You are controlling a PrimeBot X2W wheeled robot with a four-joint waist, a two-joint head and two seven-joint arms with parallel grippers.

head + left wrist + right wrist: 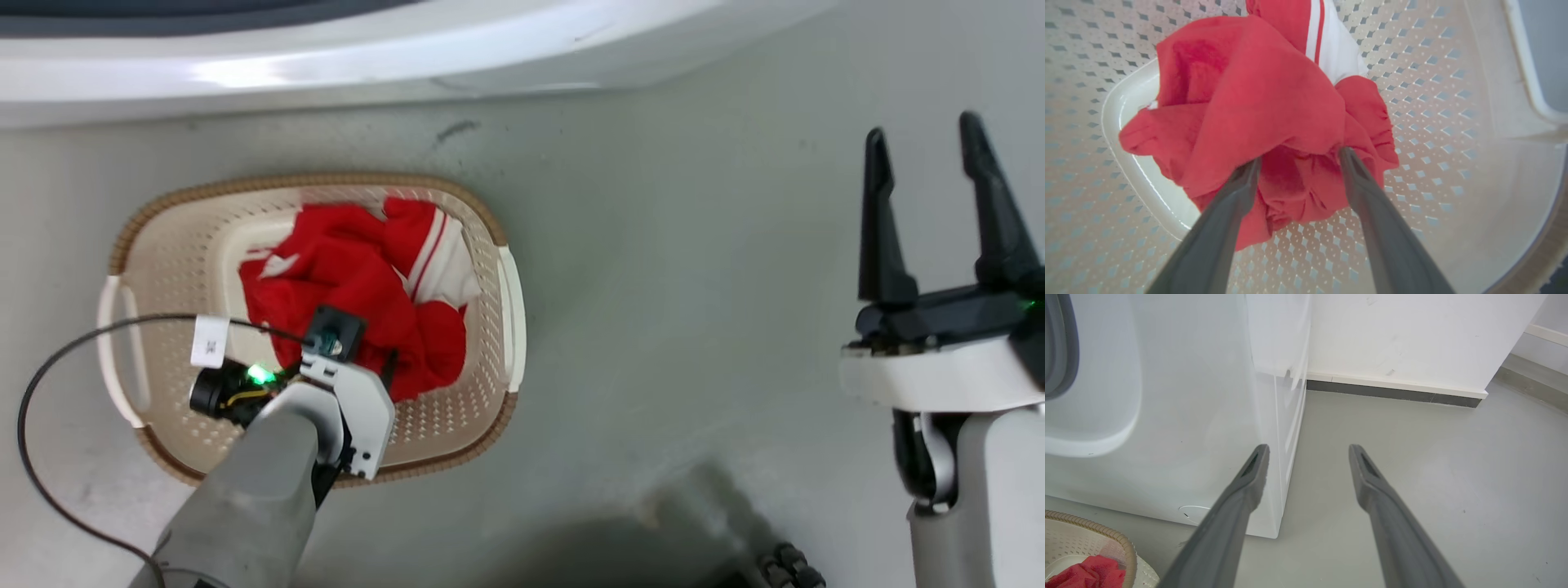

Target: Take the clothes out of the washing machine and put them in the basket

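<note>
The cream basket [163,245] stands on the floor in front of the white washing machine [326,73]. The red clothes [351,278] with white striped panels lie bunched inside it. My left gripper [359,359] reaches down into the basket. In the left wrist view its fingers stand apart, open [1298,157], tips sunk into the red clothes [1257,94] resting against the basket wall [1433,102]. My right gripper [922,131] is open and holds nothing, out over bare floor to the right. Its wrist view shows the gripper [1308,448] facing the washing machine's corner [1188,416], with the basket rim [1122,543] at lower left.
A black cable [33,392] loops from my left wrist over the basket's left handle and back to my left arm. Grey floor stretches right of the basket. A white wall with a dark skirting [1392,392] stands beyond the machine. The grey door ring [1061,347] shows at upper left.
</note>
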